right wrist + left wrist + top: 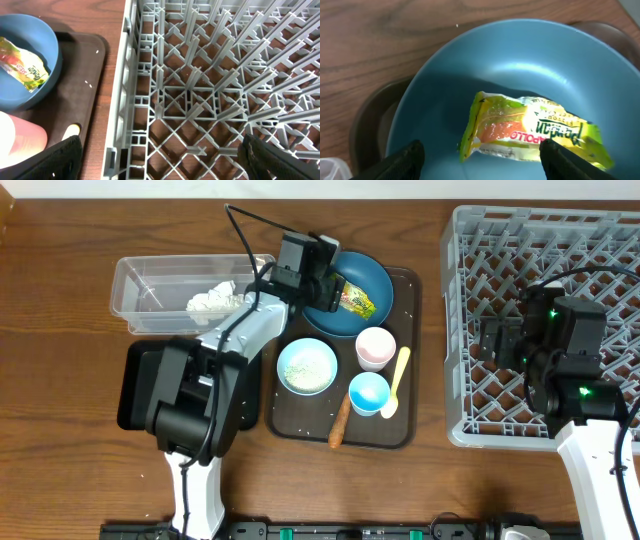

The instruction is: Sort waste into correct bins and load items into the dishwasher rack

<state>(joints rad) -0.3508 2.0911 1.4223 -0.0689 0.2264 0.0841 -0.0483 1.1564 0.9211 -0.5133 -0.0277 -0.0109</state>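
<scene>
The yellow-green snack wrapper (358, 301) lies in the dark-blue bowl (375, 275) at the back of the brown serving tray (404, 435). My left gripper (325, 285) is open just above the bowl; in the left wrist view its fingers (482, 162) straddle the wrapper (530, 132) without touching it. The white tissue (213, 300) sits in the clear tub (145, 285). The black tray (133, 385) lies partly under my left arm. My right gripper (497, 340) is open and empty over the grey dishwasher rack (470, 240), near its left wall (160, 160).
On the serving tray stand the white bowl with a light-blue rim (307, 366), pink cup (375, 347), blue cup (369, 393), pale yellow spoon (397, 380) and brown carrot-like stick (340, 423). A few white crumbs (87, 84) dot the tray.
</scene>
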